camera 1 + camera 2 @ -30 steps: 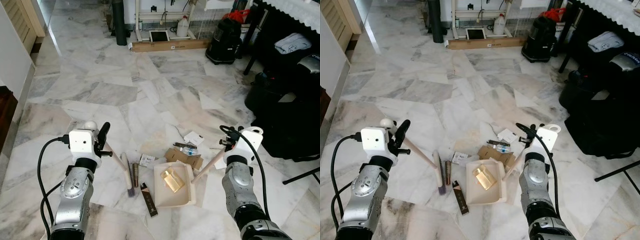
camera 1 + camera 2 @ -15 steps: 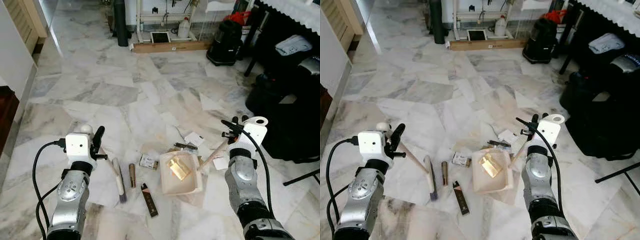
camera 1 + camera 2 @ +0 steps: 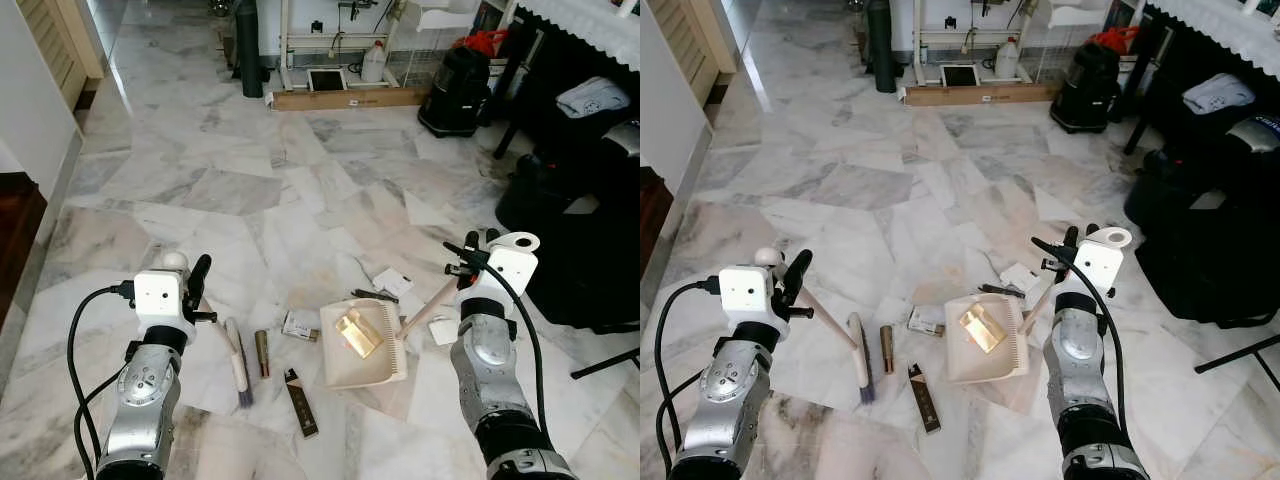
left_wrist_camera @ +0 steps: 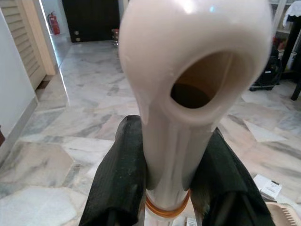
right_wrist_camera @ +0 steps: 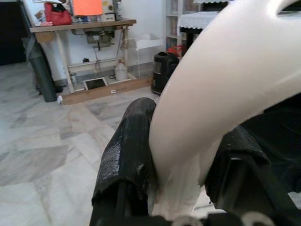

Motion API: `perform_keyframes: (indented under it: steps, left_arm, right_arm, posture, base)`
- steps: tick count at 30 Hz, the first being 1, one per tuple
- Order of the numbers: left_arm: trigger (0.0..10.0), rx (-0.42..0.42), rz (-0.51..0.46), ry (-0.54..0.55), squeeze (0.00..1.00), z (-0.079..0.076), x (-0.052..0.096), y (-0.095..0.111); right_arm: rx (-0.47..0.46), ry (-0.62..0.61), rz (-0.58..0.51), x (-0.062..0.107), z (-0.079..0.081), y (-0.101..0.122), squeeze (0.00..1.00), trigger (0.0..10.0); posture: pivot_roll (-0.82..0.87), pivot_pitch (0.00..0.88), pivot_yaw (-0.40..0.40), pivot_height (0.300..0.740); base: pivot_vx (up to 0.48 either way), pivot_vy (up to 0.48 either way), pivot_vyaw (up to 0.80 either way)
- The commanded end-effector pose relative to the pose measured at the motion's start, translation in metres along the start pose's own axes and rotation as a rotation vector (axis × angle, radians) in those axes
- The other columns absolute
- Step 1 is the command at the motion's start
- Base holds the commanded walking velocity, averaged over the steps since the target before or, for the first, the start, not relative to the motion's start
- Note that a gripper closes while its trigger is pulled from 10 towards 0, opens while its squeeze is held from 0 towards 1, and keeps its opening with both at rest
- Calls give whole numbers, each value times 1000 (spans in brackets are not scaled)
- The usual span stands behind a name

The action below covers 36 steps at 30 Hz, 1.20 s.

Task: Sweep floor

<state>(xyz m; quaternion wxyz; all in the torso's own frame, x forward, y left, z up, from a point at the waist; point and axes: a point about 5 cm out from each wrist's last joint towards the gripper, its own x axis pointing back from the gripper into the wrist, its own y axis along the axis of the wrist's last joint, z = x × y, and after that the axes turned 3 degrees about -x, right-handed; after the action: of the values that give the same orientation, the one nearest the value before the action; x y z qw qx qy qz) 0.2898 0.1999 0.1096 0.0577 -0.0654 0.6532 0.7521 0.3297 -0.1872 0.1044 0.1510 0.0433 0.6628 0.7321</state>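
Your left gripper point(image 4: 164, 188): fingers clamped on the cream handle of the hand brush point(image 3: 238, 368), whose head rests on the marble floor point(image 3: 200, 190) just ahead of that arm, bristles pointing toward you. Your right gripper point(image 5: 181, 188): fingers closed round the handle of the cream dustpan point(image 3: 362, 345), which is held up off the floor between the two arms, its toothed edge on your right. In the pan: one gold packet point(image 3: 358, 333). Loose on the floor between brush and pan: a small brown tube point(image 3: 261, 353), a dark flat bar point(image 3: 299, 402) nearer you, a small white carton point(image 3: 299, 325) near the pan's left side. Beyond the pan: a white paper scrap point(image 3: 393, 283) and a thin dark item, too small for you to identify. Step in hand, by judgement: gathering litter, one piece collected, several pieces outstanding. Next move calls for you to draw the brush head behind the tube and bar and push them rightward to the pan, while you hold the pan's open lip low and turned to meet them
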Motion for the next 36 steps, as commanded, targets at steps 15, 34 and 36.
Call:
perform_keyframes:
  steps: [15,34,36]
  left_arm:
    - [10000,-33,-49,-28,0,-9,-3,6]
    - [10000,-50,-59,-30,0,-9,-6,8]
    - [10000,-55,-61,-33,0,-9,-6,9]
  right_arm:
    - [-22,4,-58,-7,5,17,0,10000]
    - [-27,12,-17,-1,4,7,0,10000]
    - [-30,11,-16,-1,5,6,0,10000]
  posture:
    - [28,15,-57,740]
    - [44,0,-51,740]
    - [49,0,-49,740]
  base:
    - [0,0,0]
    - [0,0,753]
    - [0,0,800]
